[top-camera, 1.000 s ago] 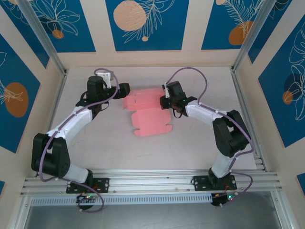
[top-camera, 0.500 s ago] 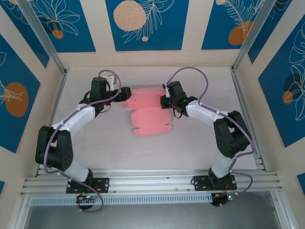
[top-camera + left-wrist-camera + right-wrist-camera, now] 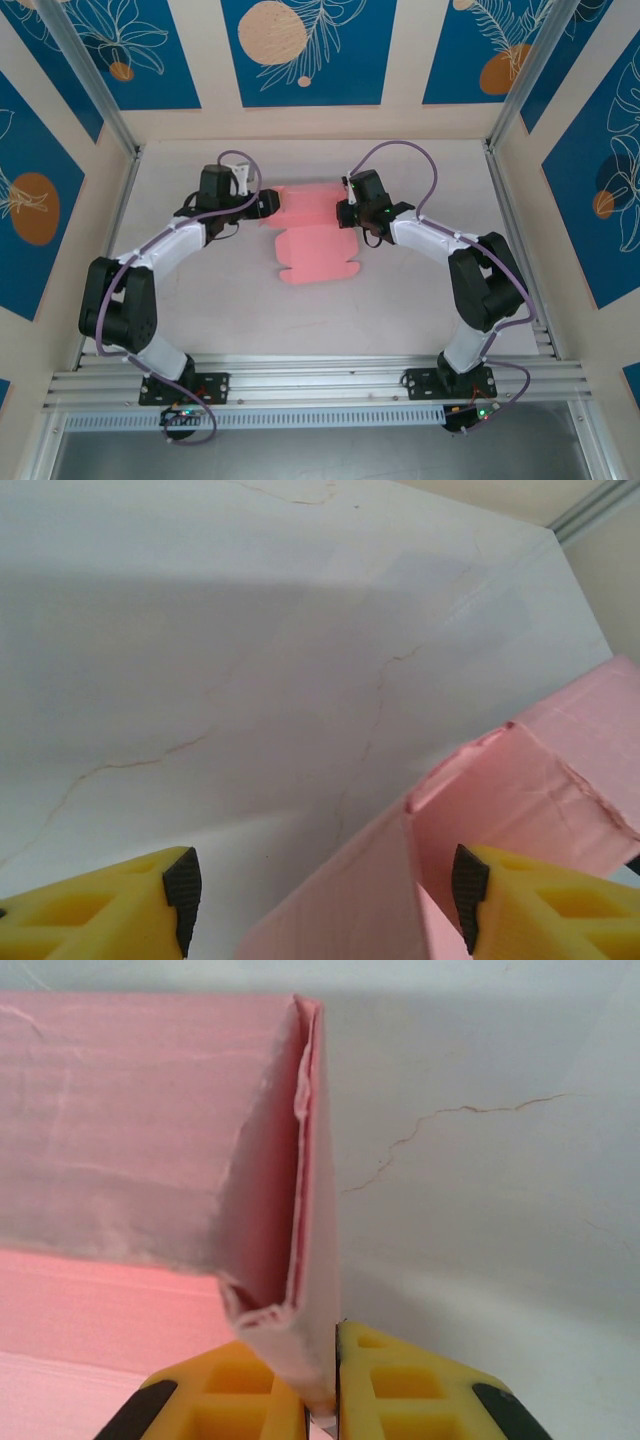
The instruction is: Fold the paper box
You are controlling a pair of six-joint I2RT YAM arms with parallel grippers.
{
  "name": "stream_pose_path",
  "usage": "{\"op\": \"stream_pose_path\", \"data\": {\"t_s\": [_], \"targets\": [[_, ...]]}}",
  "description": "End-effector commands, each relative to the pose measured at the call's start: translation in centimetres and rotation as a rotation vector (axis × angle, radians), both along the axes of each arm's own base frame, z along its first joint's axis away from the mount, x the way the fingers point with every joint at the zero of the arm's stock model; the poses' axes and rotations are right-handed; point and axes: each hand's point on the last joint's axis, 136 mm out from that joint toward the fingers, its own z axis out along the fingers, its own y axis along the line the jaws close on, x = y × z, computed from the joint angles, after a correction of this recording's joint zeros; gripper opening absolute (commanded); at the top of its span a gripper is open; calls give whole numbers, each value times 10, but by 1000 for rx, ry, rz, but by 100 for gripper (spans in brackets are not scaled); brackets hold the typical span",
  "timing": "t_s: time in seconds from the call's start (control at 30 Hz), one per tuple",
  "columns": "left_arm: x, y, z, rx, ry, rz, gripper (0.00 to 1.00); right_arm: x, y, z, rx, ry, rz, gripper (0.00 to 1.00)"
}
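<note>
The paper box (image 3: 318,255) is pink card in the middle of the table, with its front flap lying flat and its back part raised between the two grippers. My right gripper (image 3: 345,213) is at the raised part's right end. In the right wrist view it (image 3: 335,1385) is shut on a doubled upright wall of the pink card (image 3: 130,1120). My left gripper (image 3: 268,203) is at the box's left end. In the left wrist view it (image 3: 325,895) is open, with a standing corner of the box (image 3: 500,810) between its black pads (image 3: 182,895), close to the right pad.
The white table top (image 3: 200,290) is marked with thin cracks. Beige walls with blue panels (image 3: 300,50) close in the back and sides. Metal posts (image 3: 515,90) stand at the corners. An aluminium rail (image 3: 320,380) runs along the near edge.
My left arm has swung right, up to the box's left end, and its jaws have narrowed around the corner. The right gripper and the box have stayed put.
</note>
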Motion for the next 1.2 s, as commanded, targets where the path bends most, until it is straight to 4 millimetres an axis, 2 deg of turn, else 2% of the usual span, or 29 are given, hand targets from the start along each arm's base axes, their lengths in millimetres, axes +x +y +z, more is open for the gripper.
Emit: {"op": "stream_pose_path", "data": {"t_s": [0.0,0.13,0.3,0.47,0.5,0.57,0.67,0.73,0.83,1.0,1.17], "targets": [[-1,-19,4,-42,-5,-38,63,6,3,22,17,-46,-30,14],[1,-24,0,-70,3,-14,54,8,2,17,-17,-40,-50,14],[5,-22,-5,-94,9,48,36,12,0,6,-75,-16,-91,14],[5,-33,-1,-177,8,41,34,14,3,0,-77,-4,-98,14],[5,-34,-1,-180,9,40,38,14,2,-1,-76,-1,-103,14],[5,-27,-7,-159,15,68,55,14,3,-2,-74,2,-105,14],[0,-11,-16,-118,14,140,66,13,2,-2,-74,3,-109,14],[-6,-2,-23,-104,19,178,81,13,2,-3,-74,5,-108,14],[-17,7,-29,-95,34,210,99,14,3,-2,-69,3,-106,14],[-39,23,-42,-93,60,266,100,14,3,-5,-70,4,-104,14],[-51,9,-41,-211,82,228,99,14,4,-5,-69,3,-100,14]]}}
